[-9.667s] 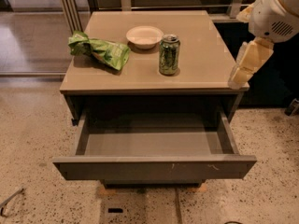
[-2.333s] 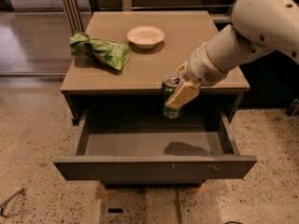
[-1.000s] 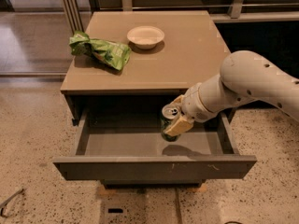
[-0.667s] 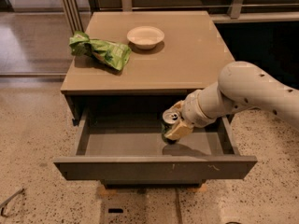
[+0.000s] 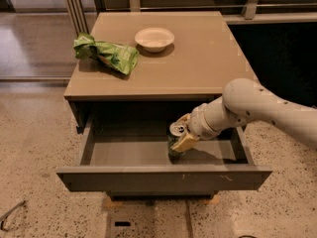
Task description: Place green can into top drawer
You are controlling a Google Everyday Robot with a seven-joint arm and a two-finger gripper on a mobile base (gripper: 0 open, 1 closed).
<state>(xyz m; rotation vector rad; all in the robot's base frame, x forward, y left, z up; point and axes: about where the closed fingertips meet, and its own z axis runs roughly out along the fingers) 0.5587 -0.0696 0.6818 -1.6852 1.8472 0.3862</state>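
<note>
My hand (image 5: pixel 184 137) is inside the open top drawer (image 5: pixel 163 178), fingers closed around the green can (image 5: pixel 173 147). Can upright, right of centre, near the drawer floor. On the worktop (image 5: pixel 198 68): green snack bag (image 5: pixel 106 53), white bowl (image 5: pixel 154 37).

Cream pincer (image 5: pixel 180 139) on dark green can (image 5: pixel 174 151) (silver top), in grey-brown drawer (image 5: pixel 163 178)

The arm (image 5: pixel 257 103) is showing a smooth off-white shell dotted with what may be screw holes; its tan-fingered gripper (image 5: pixel 182 138) is clasping the green can (image 5: pixel 176 130) in the top drawer (image 5: pixel 148 178).
</note>
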